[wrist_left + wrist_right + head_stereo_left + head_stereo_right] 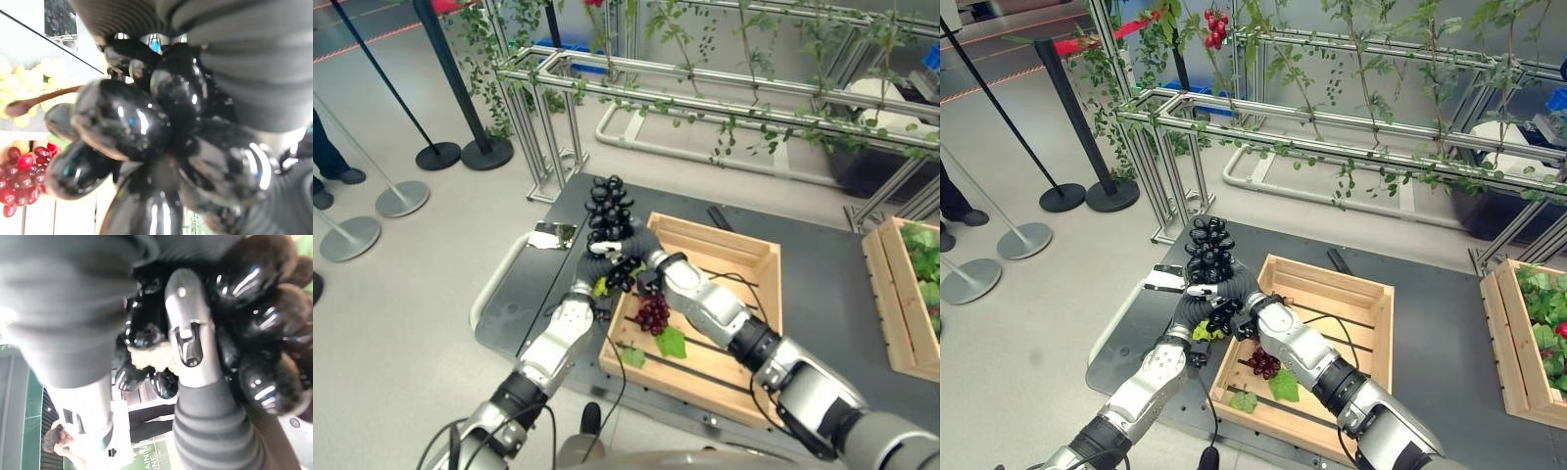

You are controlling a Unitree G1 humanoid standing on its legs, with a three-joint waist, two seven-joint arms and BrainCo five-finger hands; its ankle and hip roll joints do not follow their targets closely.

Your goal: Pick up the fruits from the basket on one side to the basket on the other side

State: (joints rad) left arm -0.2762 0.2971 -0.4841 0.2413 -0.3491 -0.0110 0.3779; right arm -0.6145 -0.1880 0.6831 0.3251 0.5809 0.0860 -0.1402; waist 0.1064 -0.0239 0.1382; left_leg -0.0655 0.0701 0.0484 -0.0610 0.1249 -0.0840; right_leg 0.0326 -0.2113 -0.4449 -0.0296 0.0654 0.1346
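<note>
A bunch of black grapes [609, 208] stands upright above the left rim of a wooden crate [744, 257]. Both hands meet at the bunch's lower end. My left hand [590, 292] comes up from the lower left and my right hand [651, 266] reaches across from the right. A silver finger [188, 333] of the right hand lies straight against the black grapes [254, 318]. In the left wrist view the black grapes [146, 137] sit right in front of the hand. A bunch of red grapes [653, 313] with a green leaf [671, 343] lies on the crate's slats.
A second wooden crate [879, 294] with green leaves stands at the right. A metal frame with vines [705, 93] runs behind the dark platform [533, 284]. Barrier posts [401, 196] stand on the floor at the left.
</note>
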